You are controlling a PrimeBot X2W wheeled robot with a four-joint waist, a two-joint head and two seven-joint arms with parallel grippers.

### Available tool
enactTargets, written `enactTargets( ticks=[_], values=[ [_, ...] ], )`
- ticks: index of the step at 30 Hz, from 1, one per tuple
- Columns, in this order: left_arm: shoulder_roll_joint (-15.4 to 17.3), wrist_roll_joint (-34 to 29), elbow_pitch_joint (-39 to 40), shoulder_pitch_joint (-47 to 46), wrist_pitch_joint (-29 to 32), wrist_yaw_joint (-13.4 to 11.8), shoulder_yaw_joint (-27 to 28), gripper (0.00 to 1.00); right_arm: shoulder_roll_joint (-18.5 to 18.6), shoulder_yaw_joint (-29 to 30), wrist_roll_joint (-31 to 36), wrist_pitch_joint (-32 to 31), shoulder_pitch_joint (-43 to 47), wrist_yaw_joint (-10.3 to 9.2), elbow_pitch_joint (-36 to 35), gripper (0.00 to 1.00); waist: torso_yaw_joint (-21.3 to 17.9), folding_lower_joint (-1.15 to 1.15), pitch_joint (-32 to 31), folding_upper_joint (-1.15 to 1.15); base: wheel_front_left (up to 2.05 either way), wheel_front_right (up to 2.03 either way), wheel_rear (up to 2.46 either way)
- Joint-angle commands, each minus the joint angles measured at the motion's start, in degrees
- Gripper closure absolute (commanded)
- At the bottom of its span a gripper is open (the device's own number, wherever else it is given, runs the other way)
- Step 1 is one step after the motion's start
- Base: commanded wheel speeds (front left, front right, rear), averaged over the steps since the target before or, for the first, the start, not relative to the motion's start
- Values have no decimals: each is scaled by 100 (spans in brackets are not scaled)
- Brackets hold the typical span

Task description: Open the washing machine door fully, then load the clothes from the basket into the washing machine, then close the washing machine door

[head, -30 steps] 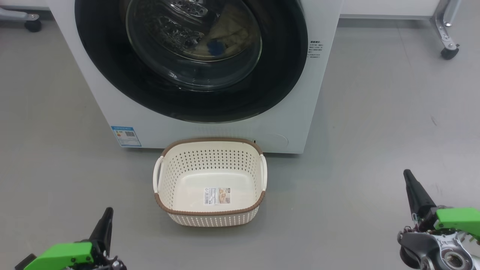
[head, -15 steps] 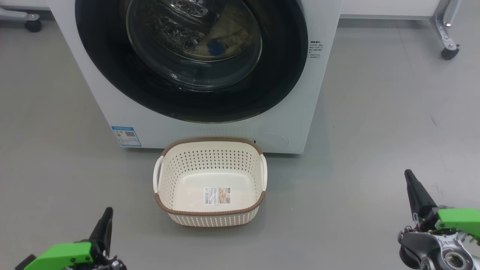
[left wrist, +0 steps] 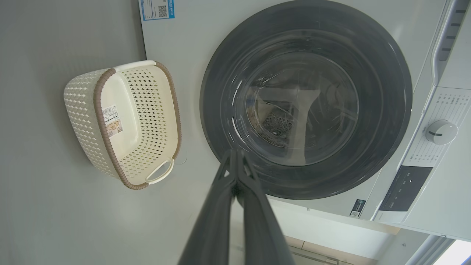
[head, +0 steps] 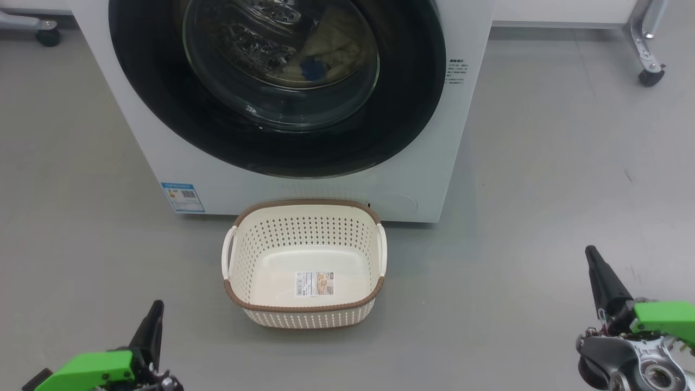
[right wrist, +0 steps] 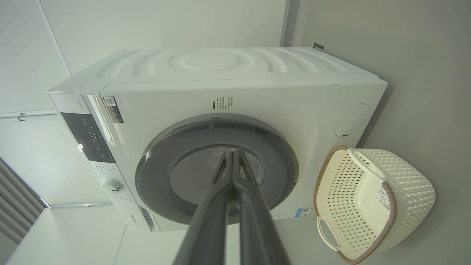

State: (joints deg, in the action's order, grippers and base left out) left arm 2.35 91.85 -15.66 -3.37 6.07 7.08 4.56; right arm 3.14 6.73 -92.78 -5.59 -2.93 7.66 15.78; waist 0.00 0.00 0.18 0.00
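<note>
The washing machine point(head: 412, 163) stands ahead with its door point(head: 163, 108) closed flat against the front. Through the door's glass the pale yellow clothes point(head: 336, 49), with a blue patch, lie inside the drum. The cream basket point(head: 304, 317) sits on the floor just in front of the machine, with only a label on its bottom. My left gripper point(head: 156, 307) is shut, low at the left, well short of the basket. My right gripper point(head: 591, 252) is shut, out to the right. In the wrist views the left gripper point(left wrist: 233, 152) and the right gripper point(right wrist: 232, 152) each point at the door point(left wrist: 382, 92) point(right wrist: 158, 184) with fingers pressed together.
Wheeled frame legs stand at the back left point(head: 48, 37) and back right point(head: 650, 76). Open grey floor point(head: 543, 190) lies on both sides of the basket. The machine's knob point(left wrist: 441, 131) and dark control panel point(left wrist: 404, 187) sit along its top edge.
</note>
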Motion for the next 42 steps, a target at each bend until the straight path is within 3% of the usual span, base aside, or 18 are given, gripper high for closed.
enactTargets(
  ticks=[1, 42],
  values=[
    [53, 28, 160, -283, 45, 41, 200, 100, 26, -90, 4, -35, -319, -17, -179, 100, 0, 0, 0, 0, 0, 0, 0],
    [53, 30, 161, -282, 43, 41, 197, 100, 3, -56, 32, -62, -322, -17, -178, 100, 0, 0, 0, 0, 0, 0, 0]
  ],
)
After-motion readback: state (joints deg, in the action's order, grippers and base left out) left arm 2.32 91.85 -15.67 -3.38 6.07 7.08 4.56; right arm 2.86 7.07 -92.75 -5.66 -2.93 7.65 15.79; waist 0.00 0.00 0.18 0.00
